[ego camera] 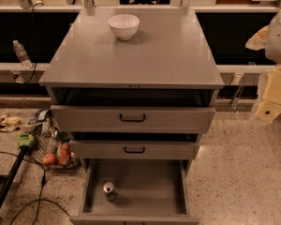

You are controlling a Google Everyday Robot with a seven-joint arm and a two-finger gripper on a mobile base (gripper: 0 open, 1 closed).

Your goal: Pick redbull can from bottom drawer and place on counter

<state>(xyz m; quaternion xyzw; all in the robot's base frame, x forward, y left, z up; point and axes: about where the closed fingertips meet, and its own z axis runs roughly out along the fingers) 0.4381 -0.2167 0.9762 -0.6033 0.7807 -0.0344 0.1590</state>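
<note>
Camera view, single, no second view to overlap. I look from high in front of the cabinet, tilted downward and facing its drawer fronts square-on. Range: middling. The counter surface [145, 55] fills the frame toward 12 o'clock. The open bottom drawer [145, 186] lies at 6 o'clock, its front lip cut by the frame edge. The gripper [269, 104] enters at 3 o'clock, nearer my lens than the cabinet.
</note>
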